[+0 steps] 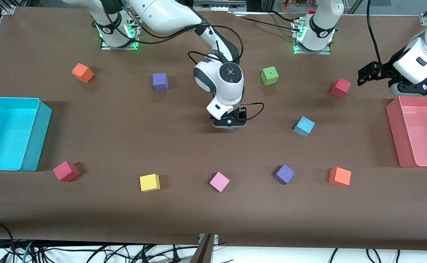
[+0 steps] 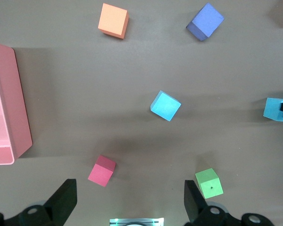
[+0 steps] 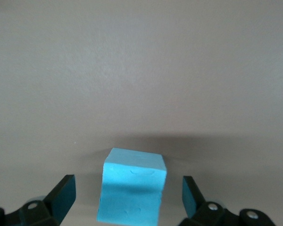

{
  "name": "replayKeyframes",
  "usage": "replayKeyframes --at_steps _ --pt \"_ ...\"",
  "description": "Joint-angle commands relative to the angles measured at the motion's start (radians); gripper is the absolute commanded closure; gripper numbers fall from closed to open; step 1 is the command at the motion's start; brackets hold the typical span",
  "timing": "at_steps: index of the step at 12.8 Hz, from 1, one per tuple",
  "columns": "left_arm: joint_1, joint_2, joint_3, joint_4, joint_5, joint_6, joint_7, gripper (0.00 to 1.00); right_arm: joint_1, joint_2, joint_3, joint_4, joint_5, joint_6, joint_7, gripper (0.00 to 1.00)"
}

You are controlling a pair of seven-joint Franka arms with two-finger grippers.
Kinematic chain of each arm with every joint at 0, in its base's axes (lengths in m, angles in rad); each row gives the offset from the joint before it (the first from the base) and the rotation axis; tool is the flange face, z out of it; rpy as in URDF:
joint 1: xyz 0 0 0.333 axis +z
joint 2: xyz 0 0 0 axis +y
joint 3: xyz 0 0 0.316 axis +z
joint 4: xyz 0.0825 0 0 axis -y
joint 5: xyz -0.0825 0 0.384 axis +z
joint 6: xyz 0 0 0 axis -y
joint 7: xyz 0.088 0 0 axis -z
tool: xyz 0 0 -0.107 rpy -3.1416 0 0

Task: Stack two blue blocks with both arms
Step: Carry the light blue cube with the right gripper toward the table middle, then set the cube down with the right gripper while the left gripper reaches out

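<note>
One blue block (image 1: 303, 126) lies on the table toward the left arm's end; it also shows in the left wrist view (image 2: 165, 105). The second blue block (image 3: 132, 190) sits on the table below my right gripper (image 3: 128, 197), which is open above it. In the front view the right gripper (image 1: 230, 122) is low at the table's middle and hides this block; the left wrist view shows the block's edge (image 2: 273, 108). My left gripper (image 1: 367, 75) waits open and empty in the air beside the pink bin (image 1: 394, 120); it also shows in the left wrist view (image 2: 129, 202).
A turquoise bin (image 1: 34, 135) stands at the right arm's end. Loose cubes lie around: green (image 1: 269, 75), red (image 1: 340, 87), purple (image 1: 160, 81), orange (image 1: 83, 72), and a nearer row of red (image 1: 65, 171), yellow (image 1: 149, 182), pink (image 1: 219, 181), purple (image 1: 284, 174), orange (image 1: 339, 176).
</note>
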Motion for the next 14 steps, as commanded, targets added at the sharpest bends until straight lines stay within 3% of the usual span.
replayKeyframes --at_steps 1,3,6,9,14 --pt "0.0 0.04 -0.004 0.023 0.015 -0.019 -0.004 0.0 -0.06 -0.074 0.004 0.018 -0.011 -0.097 -0.225 0.0" --pt "0.002 0.053 -0.001 0.023 0.019 -0.018 0.003 0.0 -0.129 -0.12 0.006 0.009 0.007 -0.149 -0.507 0.0" --pt "-0.001 0.082 -0.009 0.022 0.022 -0.016 0.006 0.0 -0.23 -0.178 0.007 -0.044 0.125 -0.16 -0.888 0.0" --pt "-0.014 0.192 -0.014 0.022 0.014 -0.007 0.106 0.0 -0.318 -0.191 0.007 -0.072 0.24 -0.166 -1.241 0.0" --pt "-0.037 0.332 -0.015 -0.015 0.022 0.166 0.118 0.0 -0.429 -0.185 0.007 -0.156 0.474 -0.162 -1.774 0.0"
